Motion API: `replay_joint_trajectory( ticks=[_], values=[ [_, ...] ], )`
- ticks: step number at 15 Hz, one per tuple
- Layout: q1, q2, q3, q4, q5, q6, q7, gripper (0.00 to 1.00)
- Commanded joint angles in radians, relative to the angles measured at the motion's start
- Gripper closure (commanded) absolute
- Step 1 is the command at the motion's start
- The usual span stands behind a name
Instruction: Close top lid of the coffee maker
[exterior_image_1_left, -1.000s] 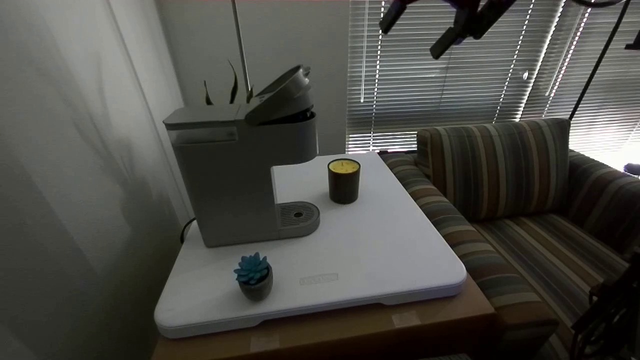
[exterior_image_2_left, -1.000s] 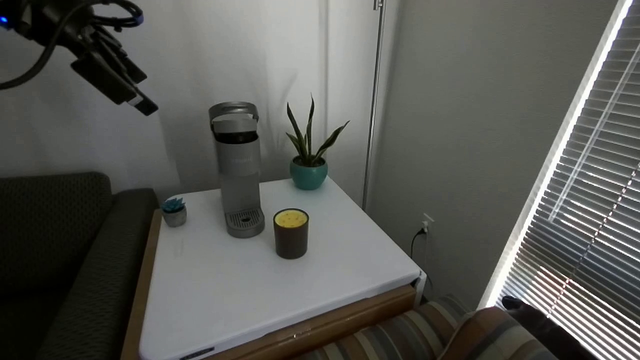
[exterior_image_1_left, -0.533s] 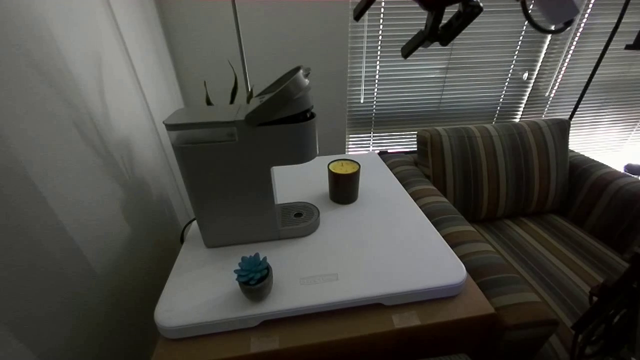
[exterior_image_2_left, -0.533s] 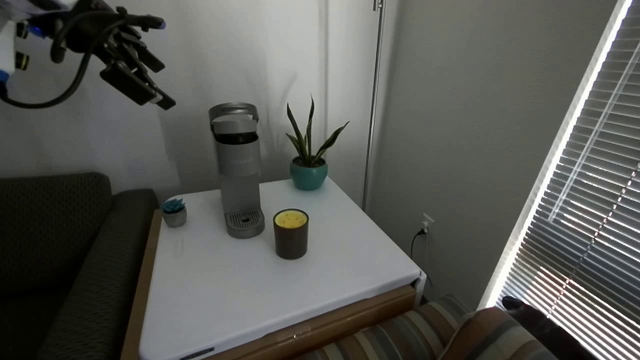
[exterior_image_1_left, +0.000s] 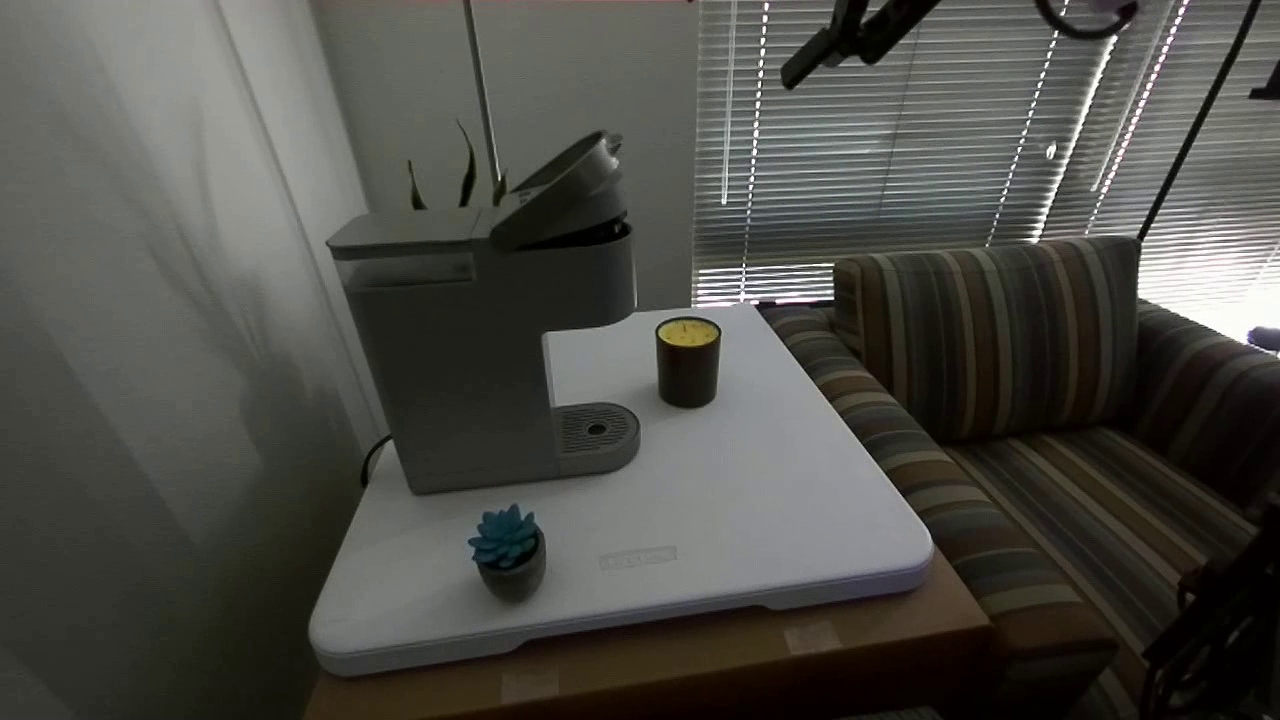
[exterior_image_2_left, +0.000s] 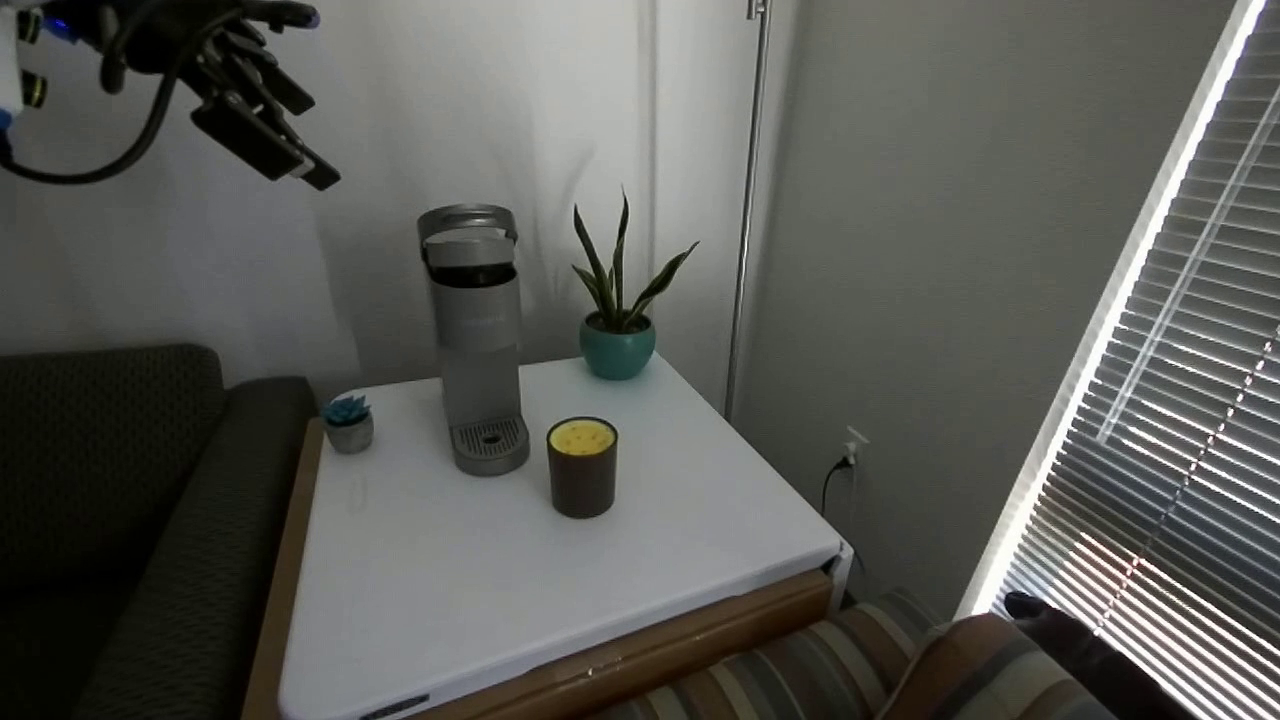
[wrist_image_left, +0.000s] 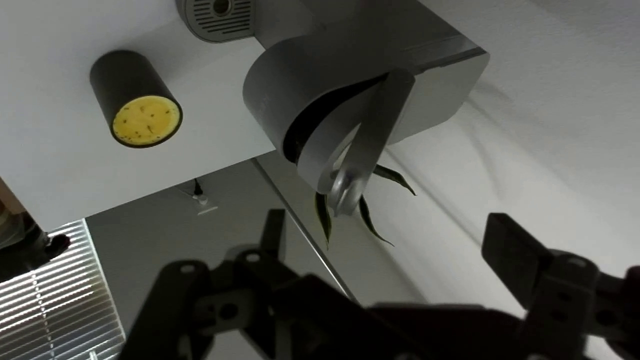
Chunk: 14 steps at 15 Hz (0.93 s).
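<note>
Lid (exterior_image_1_left: 562, 202) is slanting up, raised, atop the coffee maker (exterior_image_1_left: 470, 380), which is resting on the white tabletop (exterior_image_1_left: 770, 500). Candle (exterior_image_1_left: 688, 372) is standing near the drip base (exterior_image_1_left: 598, 452). Small succulent (exterior_image_2_left: 349, 426) and taller potted plant (exterior_image_2_left: 617, 350) are flanking the coffee maker. I'm seeing the claw (wrist_image_left: 391, 244) hanging apart from the lid, fingers (wrist_image_left: 515, 260) standing wide apart.
</note>
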Motion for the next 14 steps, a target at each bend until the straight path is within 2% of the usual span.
replay_joint_trajectory(
  ticks=[1,3,6,7,8,9,12,14],
  values=[
    [0.26,0.017,-0.235,0.09,0.055,-0.093,-0.054,0.0],
    [0.418,-0.026,-0.314,0.139,0.25,-0.202,-0.165,0.0],
    [0.661,-0.083,-0.548,0.223,0.5,-0.361,-0.398,0.0],
    [0.715,-0.101,-0.618,0.246,0.569,-0.418,-0.474,0.0],
    [0.619,-0.066,-0.493,0.21,0.471,-0.32,-0.352,0.0],
    [0.65,-0.079,-0.534,0.224,0.49,-0.342,-0.386,0.0],
    [0.64,-0.077,-0.516,0.219,0.48,-0.338,-0.37,0.0],
    [0.68,-0.061,-0.528,0.214,0.539,-0.333,-0.39,0.0]
  ],
)
